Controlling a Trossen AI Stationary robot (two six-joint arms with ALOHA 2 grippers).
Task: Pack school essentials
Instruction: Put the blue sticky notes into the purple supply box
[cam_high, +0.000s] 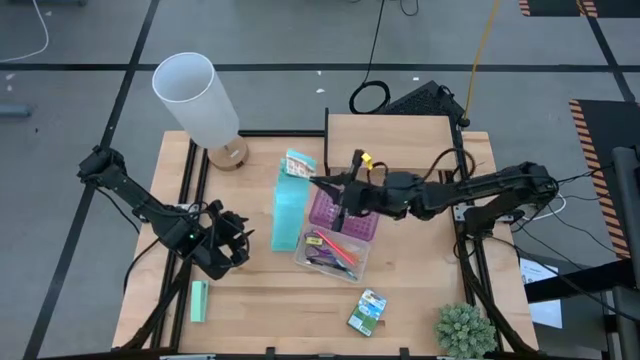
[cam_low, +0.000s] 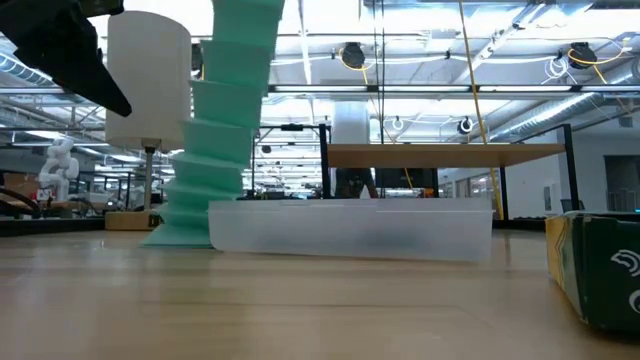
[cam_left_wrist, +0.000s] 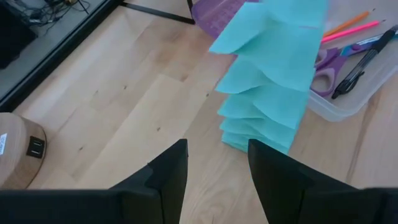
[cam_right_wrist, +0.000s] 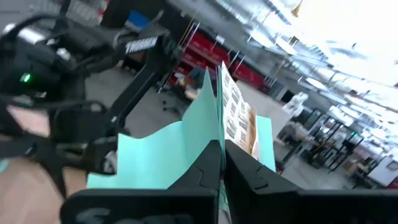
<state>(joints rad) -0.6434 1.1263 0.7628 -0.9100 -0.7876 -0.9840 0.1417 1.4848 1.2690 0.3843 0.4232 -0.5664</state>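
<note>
A mint-green fanned stack of stepped sheets (cam_high: 290, 210), with a printed label card (cam_high: 298, 163) at one end, stands tilted beside the clear case (cam_high: 335, 252). Its lower end (cam_low: 180, 235) rests on the table. My right gripper (cam_high: 322, 184) is shut on its upper part. The case holds purple-handled scissors (cam_left_wrist: 326, 65), a red pencil (cam_left_wrist: 351, 31), an orange pencil (cam_left_wrist: 348, 23) and a black pen (cam_left_wrist: 364, 62). The green crayon box (cam_high: 368, 312) lies on the table near the front. My left gripper (cam_high: 235, 240) hovers open to the left of the stack, empty. My right gripper pinches an upper edge of the mint-green stack (cam_right_wrist: 205, 124) between its two fingers, right beside the label card (cam_right_wrist: 239, 121). The fingers come roughly level from the table's right side. The stack rises tilted and fanned, with its lower end on the table.
The purple lid (cam_high: 340, 215) lies behind the case under my right arm. A white lamp (cam_high: 200, 100) stands at the far left, a mint-green block (cam_high: 199, 300) lies front left, and a small plant (cam_high: 465, 330) sits front right. Bare wood lies between the block and the crayon box.
</note>
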